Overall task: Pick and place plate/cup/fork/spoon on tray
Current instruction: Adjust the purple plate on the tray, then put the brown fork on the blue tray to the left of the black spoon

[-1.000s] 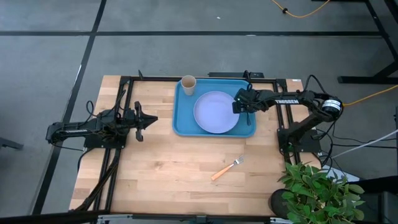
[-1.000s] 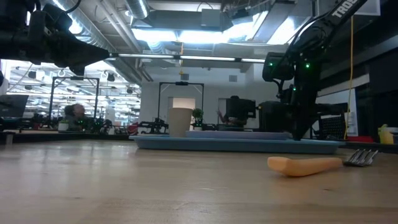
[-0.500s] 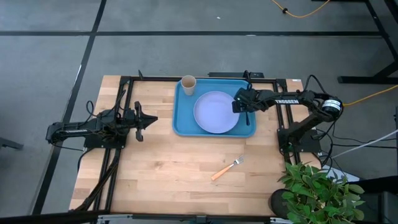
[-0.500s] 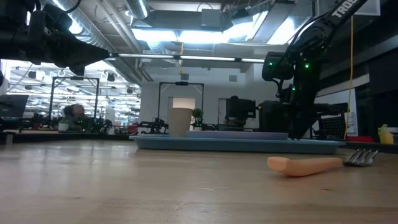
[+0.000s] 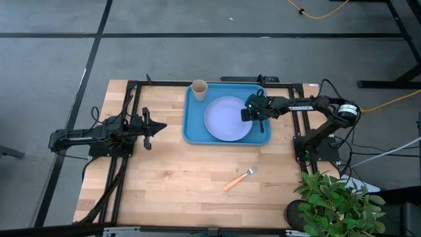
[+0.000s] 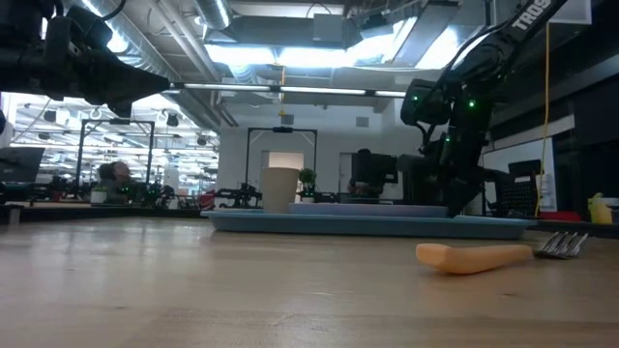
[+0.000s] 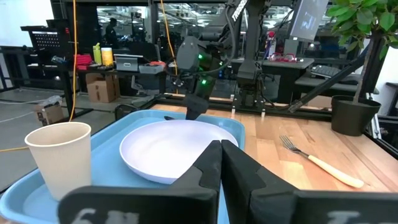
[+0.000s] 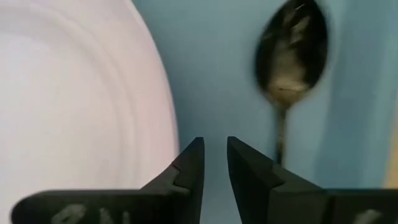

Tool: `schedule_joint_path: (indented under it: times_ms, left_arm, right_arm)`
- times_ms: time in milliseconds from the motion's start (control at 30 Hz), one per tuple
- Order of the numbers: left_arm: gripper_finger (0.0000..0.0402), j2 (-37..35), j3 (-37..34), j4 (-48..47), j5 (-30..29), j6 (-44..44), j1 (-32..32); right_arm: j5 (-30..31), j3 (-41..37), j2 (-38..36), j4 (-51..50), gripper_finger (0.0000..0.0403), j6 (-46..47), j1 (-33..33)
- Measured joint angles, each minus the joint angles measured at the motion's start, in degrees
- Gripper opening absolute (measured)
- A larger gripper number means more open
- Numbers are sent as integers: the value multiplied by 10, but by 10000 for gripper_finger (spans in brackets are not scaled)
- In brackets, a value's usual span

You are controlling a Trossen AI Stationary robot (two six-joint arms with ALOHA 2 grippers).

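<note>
The right gripper (image 8: 214, 163) is seen with its fingers a narrow gap apart and empty, held over the large bright blue rectangular tray (image 5: 191, 125), between the round pale lavender plate (image 5: 227, 118) and the small dark spoon (image 8: 291, 56) lying by the tray's right rim. The tan paper cup (image 5: 198, 87) stands in the tray's far left corner. The orange-handled metal fork (image 5: 239, 178) lies on the wooden table (image 5: 171, 184), nearer and well apart. The left gripper (image 7: 222, 163) is closed, parked at the left.

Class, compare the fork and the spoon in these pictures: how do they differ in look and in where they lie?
The fork has an orange handle and silver head; the spoon is dark all over. The fork lies on the bare wooden table, while the spoon lies inside the blue tray, beside the plate. Both lie flat, ungripped.
</note>
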Motion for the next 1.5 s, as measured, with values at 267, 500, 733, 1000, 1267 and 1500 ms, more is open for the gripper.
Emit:
schedule_joint_path:
  times_ms: [267,500,733,1000,1267,1500]
  left_arm:
    - [20,0,0,0,0,0,0]
    - [29,0,0,0,0,0,0]
    - [24,0,0,0,0,0,0]
    - [13,0,0,0,0,0,0]
    - [2,0,0,0,0,0,0]
    - [8,0,0,0,0,0,0]
  right_arm:
    - [-9,0,15,58,75,-1,10]
    - [-19,0,15,79,75,-14,10]
    - [-9,0,13,73,75,-34,10]
    - [114,0,-70,51,75,-43,33]
    - [40,0,-130,57,74,-44,164]
    - [25,1,-111,124,75,-120,343]
